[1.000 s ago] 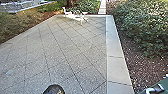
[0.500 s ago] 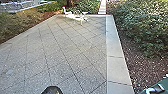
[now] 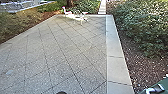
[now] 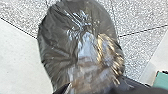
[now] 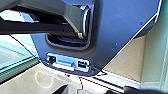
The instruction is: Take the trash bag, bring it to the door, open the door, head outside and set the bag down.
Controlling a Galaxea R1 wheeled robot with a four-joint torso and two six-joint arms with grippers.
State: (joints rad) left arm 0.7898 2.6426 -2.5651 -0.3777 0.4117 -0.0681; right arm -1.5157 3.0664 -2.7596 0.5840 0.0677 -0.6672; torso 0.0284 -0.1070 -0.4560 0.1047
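Observation:
The dark rounded edge of the trash bag [image 3: 61,92] barely shows at the bottom of the head view. In the left wrist view the trash bag [image 4: 82,47] is large, dark, shiny and crumpled, with paving around it. It narrows toward my left gripper, which is shut on it; the grip itself is largely hidden. How my right gripper stands cannot be told. Greenish panes, possibly of the door [image 5: 15,66], show in the right wrist view beside the robot's dark plate.
Pale paving slabs [image 3: 65,50] stretch ahead, bordered by a smooth concrete strip [image 3: 116,67]. White chairs [image 3: 75,16] stand at the far end. Bushes [image 3: 142,27] and a mulch bed lie on the right, low plants on the left. A dark green edge [image 3: 162,86] cuts the lower right corner.
The bag's dark rounded edge has sunk toward the bottom of the head view and slightly right, so less of it shows. The patio view is otherwise nearly the same.

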